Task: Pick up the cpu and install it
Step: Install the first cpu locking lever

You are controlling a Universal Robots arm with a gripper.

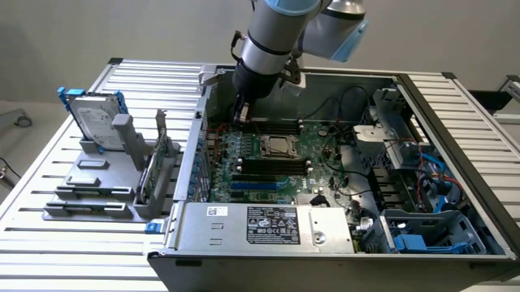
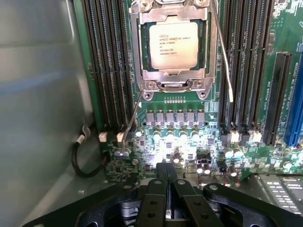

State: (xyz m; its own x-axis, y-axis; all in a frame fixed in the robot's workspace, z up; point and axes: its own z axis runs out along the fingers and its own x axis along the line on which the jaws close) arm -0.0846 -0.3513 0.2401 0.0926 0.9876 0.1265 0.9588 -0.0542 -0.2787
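The claw [image 2: 165, 166] is pressed together and holds nothing; its black tips meet above the green board [image 2: 189, 123], over a row of small capacitors. Straight ahead of the tips, a little way off, the cpu [image 2: 173, 45] lies flat in the socket [image 2: 175, 78], silver top up, with the metal frame around its rim. Several lines of dark print cross the plate, too fine to read. Black slots [image 2: 106, 61] run along either side of the socket, and a thin wire lever [image 2: 223, 61] runs beside it.

From the exterior view the claw [image 1: 241, 117] hangs inside the open case [image 1: 422, 91], with the cpu [image 1: 279, 146] below and just beside it. Nearer the camera than the claw, a black-and-white label [image 1: 274, 225] on the power unit carries print that cannot be read. Well off to the claw's side, outside the case, a drive [image 1: 96, 121] stands in a grey rack on the slatted counter [image 1: 49, 255]
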